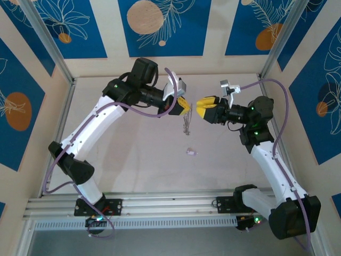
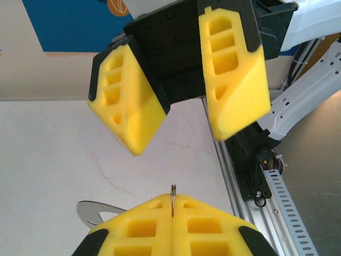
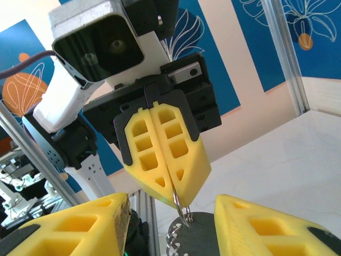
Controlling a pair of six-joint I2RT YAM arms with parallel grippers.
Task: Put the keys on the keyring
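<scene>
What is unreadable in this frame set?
Thin dark metal keyring: left wrist view, mostly buried inside the shut left gripper.
Its hanging silvery pieces: top view, too small to count.
Tiny lilac key: top view, too small for its shape.

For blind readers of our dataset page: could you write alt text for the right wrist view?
The left gripper faces the camera, its yellow fingers shut on the thin keyring, which hangs from their tips. The right gripper sits open at the bottom edge, one yellow finger on either side of the ring.
</scene>
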